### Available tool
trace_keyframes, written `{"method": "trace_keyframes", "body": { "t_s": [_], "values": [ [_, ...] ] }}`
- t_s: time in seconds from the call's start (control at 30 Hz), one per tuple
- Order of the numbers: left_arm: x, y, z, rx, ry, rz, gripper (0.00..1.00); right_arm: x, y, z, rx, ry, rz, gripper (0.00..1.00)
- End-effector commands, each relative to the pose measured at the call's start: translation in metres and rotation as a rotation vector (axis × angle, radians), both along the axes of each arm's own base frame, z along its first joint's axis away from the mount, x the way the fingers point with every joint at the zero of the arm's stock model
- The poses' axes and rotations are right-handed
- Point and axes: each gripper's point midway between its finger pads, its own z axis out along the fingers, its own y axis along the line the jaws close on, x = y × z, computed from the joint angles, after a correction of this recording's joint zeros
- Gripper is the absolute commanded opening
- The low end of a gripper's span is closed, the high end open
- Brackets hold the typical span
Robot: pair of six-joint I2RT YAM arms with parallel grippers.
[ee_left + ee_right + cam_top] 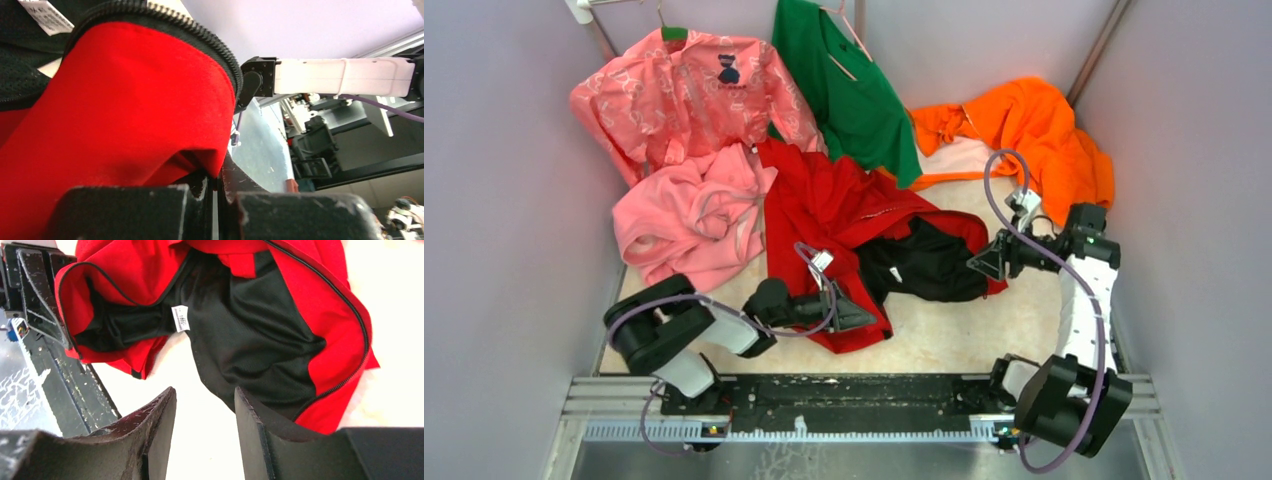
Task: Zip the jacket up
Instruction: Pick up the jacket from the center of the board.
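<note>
- Your left hand is nearest the bases. It is pressed together on a fold of the red jacket at its lower front corner. In the left wrist view the red cloth runs down into the narrow gap between the fingers, and the toothed zipper edge arcs just above. Treat that pinch as your anchor: hold it firm and do not drag.
- Check that you are gripping the bottom end of the zipper tape and not loose hem. I cannot tell from these views whether the pin or slider is there.
- Your right hand hangs spread and empty over the jacket's right part. In its own view the fingers frame the dark mesh lining, with the white label beyond.
- The jacket lies open mid-table, lining up, with its two front edges well apart. I judge the next job is to take the other zipper edge, the dark line curving round the red border. Grip it low, near its end, and bring it beside the edge your left hand holds.
- Come in flat and pinch only that edge, or you may catch the mesh as well.
- Farther back, the pink fleece, green shirt and orange garment lie against or close to the jacket's far side. Pull gently so they don't ride along.
</note>
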Motion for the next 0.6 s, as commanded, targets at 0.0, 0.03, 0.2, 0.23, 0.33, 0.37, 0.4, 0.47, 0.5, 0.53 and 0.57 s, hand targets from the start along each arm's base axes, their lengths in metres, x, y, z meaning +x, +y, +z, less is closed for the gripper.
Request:
{"method": "trace_keyframes", "body": {
  "t_s": [0.0,0.03,0.2,0.23,0.33,0.37,0.4,0.47,0.5,0.53,0.57],
  "values": [
    [-0.011,0.001,0.04,-0.21,0.032,-0.069,0.0,0.004,-0.018,-0.003,-0.032,0.001,-0.052,0.47],
    [-0.011,0.0,0.042,-0.225,0.04,-0.079,0.0,0.005,-0.022,-0.006,-0.038,0.016,-0.06,0.48],
    [-0.011,-0.007,0.04,-0.238,0.05,-0.113,0.0,0.003,-0.05,-0.019,-0.082,0.085,-0.086,0.48],
    [-0.01,-0.008,0.038,-0.231,0.046,-0.113,0.0,0.003,-0.056,-0.023,-0.092,0.1,-0.093,0.48],
    [-0.009,-0.01,0.033,-0.206,0.027,-0.112,0.0,0.003,-0.07,-0.039,-0.126,0.146,-0.122,0.5],
    [-0.009,-0.01,0.032,-0.198,0.016,-0.114,0.0,0.007,-0.076,-0.046,-0.15,0.148,-0.143,0.51],
    [-0.008,-0.011,0.031,-0.189,0.005,-0.115,0.0,0.01,-0.08,-0.052,-0.166,0.153,-0.163,0.54],
    [-0.008,-0.012,0.03,-0.179,-0.02,-0.118,0.0,0.018,-0.091,-0.061,-0.195,0.157,-0.215,0.61],
    [-0.007,-0.012,0.031,-0.179,-0.035,-0.119,0.0,0.021,-0.095,-0.065,-0.209,0.151,-0.228,0.62],
    [-0.007,-0.012,0.031,-0.177,-0.046,-0.122,0.0,0.024,-0.098,-0.068,-0.22,0.147,-0.238,0.63],
    [-0.006,-0.012,0.03,-0.173,-0.056,-0.123,0.0,0.028,-0.102,-0.071,-0.226,0.146,-0.253,0.63]
  ]
}}
